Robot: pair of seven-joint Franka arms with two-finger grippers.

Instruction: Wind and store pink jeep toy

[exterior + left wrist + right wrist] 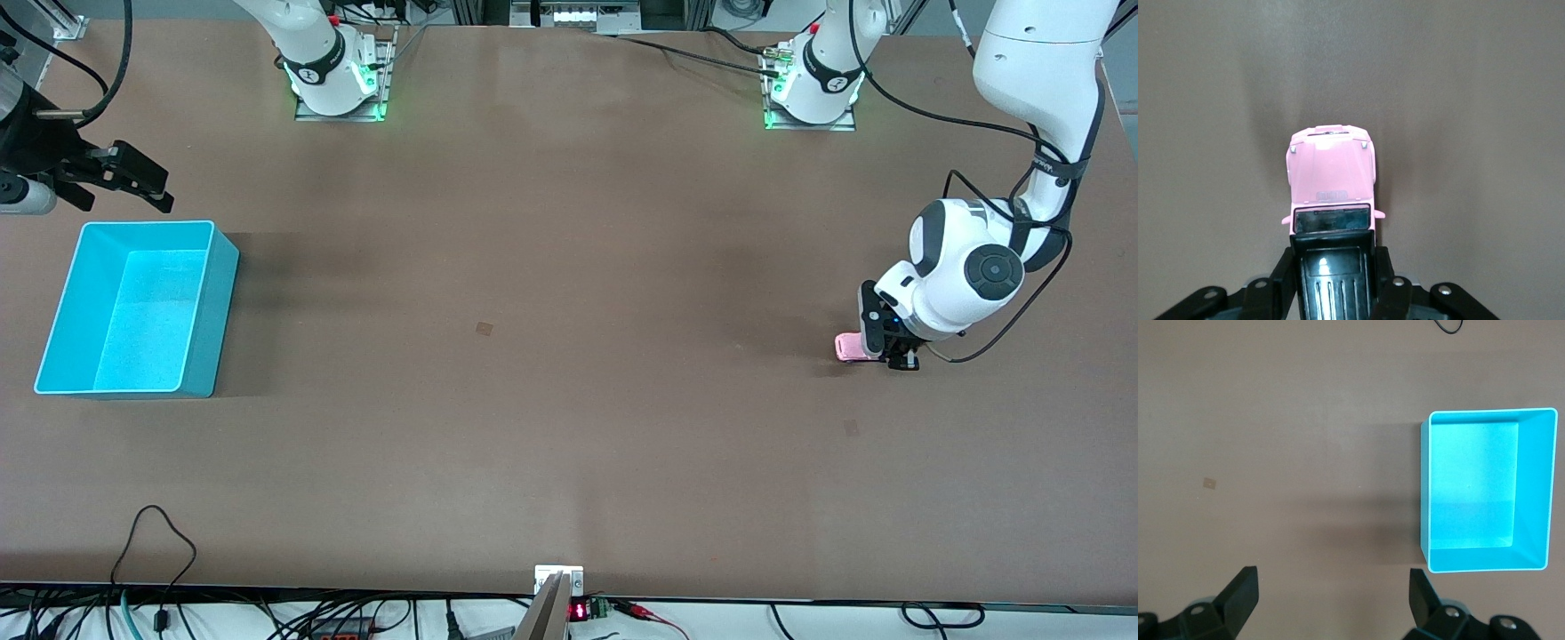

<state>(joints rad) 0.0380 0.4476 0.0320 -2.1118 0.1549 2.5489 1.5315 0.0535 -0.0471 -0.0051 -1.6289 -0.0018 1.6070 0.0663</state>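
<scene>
The pink jeep toy [847, 348] sits on the brown table toward the left arm's end. In the left wrist view its pink hood [1333, 175] points away from the camera. My left gripper [889, 352] is down at the toy's rear and shut on it. Its black fingers [1281, 275] press both sides of the black ribbed roof. My right gripper [133, 180] hangs open and holds nothing, above the table beside the cyan bin [216, 311]. In the right wrist view, bare table shows between its fingertips [1245, 587].
The cyan bin [1538, 487] stands with nothing in it at the right arm's end of the table. Cables and a small display lie along the table edge nearest the front camera. Two small marks [484, 328] show on the tabletop.
</scene>
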